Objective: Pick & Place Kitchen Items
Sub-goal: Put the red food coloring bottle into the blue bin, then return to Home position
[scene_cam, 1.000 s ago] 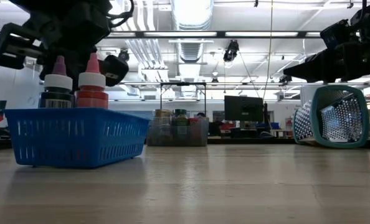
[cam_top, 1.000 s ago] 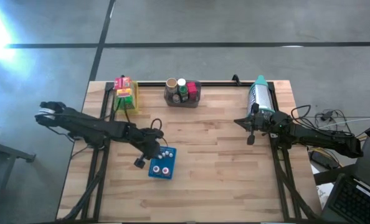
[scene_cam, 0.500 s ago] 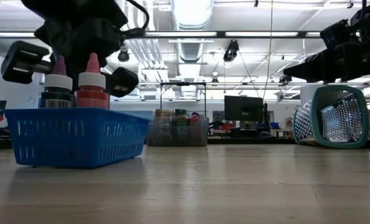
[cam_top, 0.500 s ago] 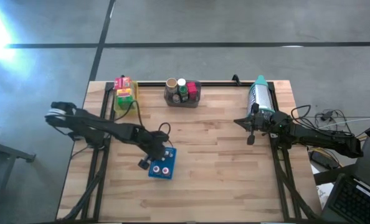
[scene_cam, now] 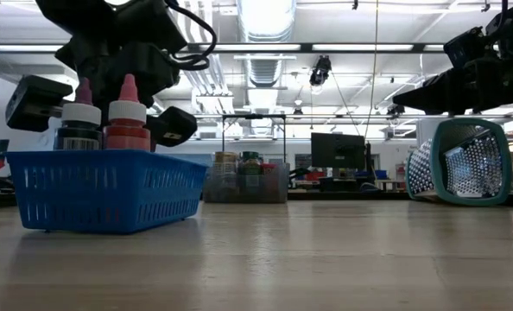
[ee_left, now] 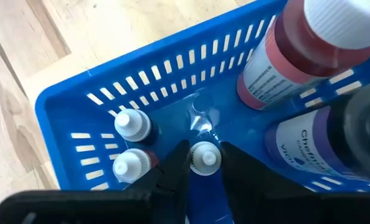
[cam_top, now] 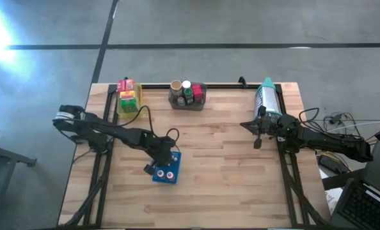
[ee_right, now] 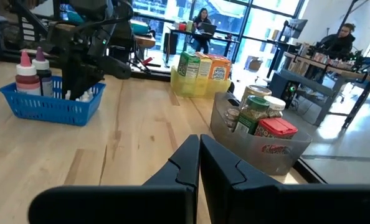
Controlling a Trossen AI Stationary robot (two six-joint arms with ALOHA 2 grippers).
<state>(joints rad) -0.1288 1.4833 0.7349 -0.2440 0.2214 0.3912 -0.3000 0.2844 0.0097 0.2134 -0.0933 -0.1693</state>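
Observation:
A blue slotted tray (cam_top: 166,167) stands on the wooden table, left of its middle. In it stand a red bottle (ee_left: 291,56), a dark purple bottle (ee_left: 334,137) and two tiny white-capped bottles (ee_left: 132,124). My left gripper (ee_left: 203,163) reaches down into the tray, shut on a third tiny bottle (ee_left: 203,155). In the high view it shows at the tray's left side (cam_top: 155,165). My right gripper (cam_top: 257,144) hangs shut and level above the table's right part, holding nothing. My left gripper pinches the tiny bottle at its white cap (ee_left: 204,152) between its two fingers (ee_left: 172,171). The fingers slant down from the table's left side. The bottle stands upright inside the tray. Whether its foot rests on the tray's floor, the fingers hide.
At the far edge a grey bin (cam_top: 187,96) holds jars and cans, and a yellow bin (cam_top: 128,97) at the far left holds small boxes. A teal and silver metal grater (cam_top: 267,97) lies on its side at the far right. Bare wood lies between the arms.
My left gripper has gone toward the table's right edge and down, from above the blue tray to inside it, staying shut on the tiny bottle.

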